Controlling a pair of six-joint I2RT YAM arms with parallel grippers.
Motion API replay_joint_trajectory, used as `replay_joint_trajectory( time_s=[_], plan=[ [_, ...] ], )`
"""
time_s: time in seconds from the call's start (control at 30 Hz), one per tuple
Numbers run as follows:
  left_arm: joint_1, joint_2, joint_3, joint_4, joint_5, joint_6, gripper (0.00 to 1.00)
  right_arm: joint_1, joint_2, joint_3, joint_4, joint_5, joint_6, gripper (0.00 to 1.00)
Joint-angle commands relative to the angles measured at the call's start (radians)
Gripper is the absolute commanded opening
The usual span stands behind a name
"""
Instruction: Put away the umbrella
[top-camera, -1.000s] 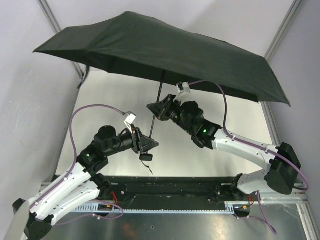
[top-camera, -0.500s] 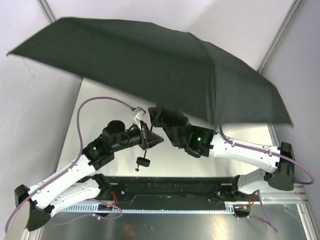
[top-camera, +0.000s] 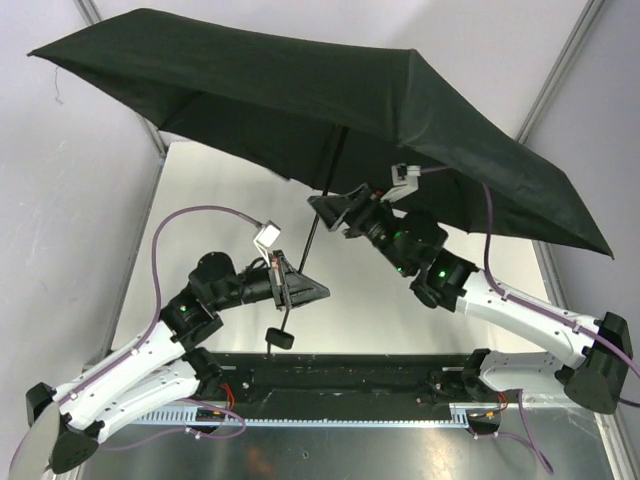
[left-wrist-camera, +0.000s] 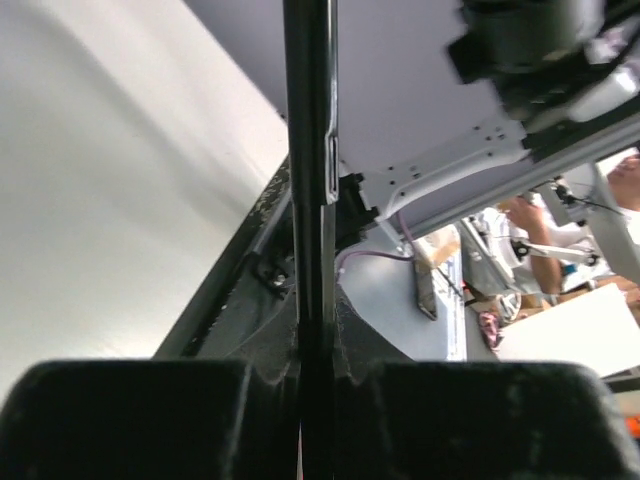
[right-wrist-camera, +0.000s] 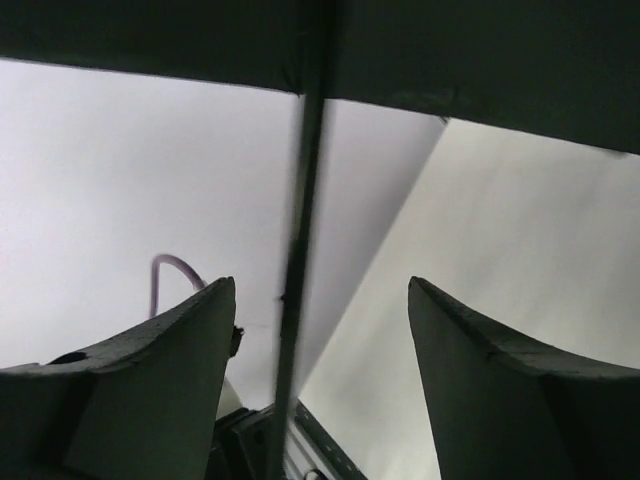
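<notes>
The umbrella (top-camera: 300, 90) is open, its black canopy spread wide over the table and tilted down to the right. Its thin dark shaft (top-camera: 310, 235) slants down to the small handle (top-camera: 280, 338). My left gripper (top-camera: 300, 290) is shut on the lower shaft just above the handle; in the left wrist view the shaft (left-wrist-camera: 310, 180) runs straight up from the left gripper's (left-wrist-camera: 312, 375) closed jaws. My right gripper (top-camera: 328, 208) stands open higher up the shaft. In the right wrist view the shaft (right-wrist-camera: 297, 240) passes between the right gripper's (right-wrist-camera: 320, 285) spread fingers, nearer the left one, under the canopy (right-wrist-camera: 480, 60).
A white table (top-camera: 220, 190) lies beneath the umbrella, with a black rail (top-camera: 340, 372) along its near edge at the arm bases. Metal frame posts (top-camera: 562, 65) rise at the back corners. Purple cables (top-camera: 190, 215) loop off both wrists.
My right gripper has opened and let go of the shaft. My left gripper has closed on the lower shaft. The canopy has swung and now tilts down to the right.
</notes>
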Motion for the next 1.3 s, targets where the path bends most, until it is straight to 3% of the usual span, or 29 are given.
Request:
replay_joint_trajectory(
  time_s=[0.0, 0.27, 0.67, 1.27],
  plan=[
    [0.003, -0.037, -0.018, 0.31, 0.093, -0.077, 0.0, -0.091, -0.056, -0.142, 0.374, -0.228, 0.171, 0.76],
    [0.002, -0.004, -0.067, 0.503, 0.169, -0.232, 0.0, -0.182, 0.028, -0.153, 0.703, -0.283, 0.309, 0.82],
    [-0.001, -0.03, -0.149, 0.62, 0.193, -0.335, 0.0, -0.311, 0.289, -0.001, 1.055, -0.321, 0.496, 0.79],
    [-0.001, 0.007, -0.196, 0.815, 0.221, -0.451, 0.0, -0.439, 0.431, 0.134, 1.157, -0.32, 0.704, 0.67]
  ],
)
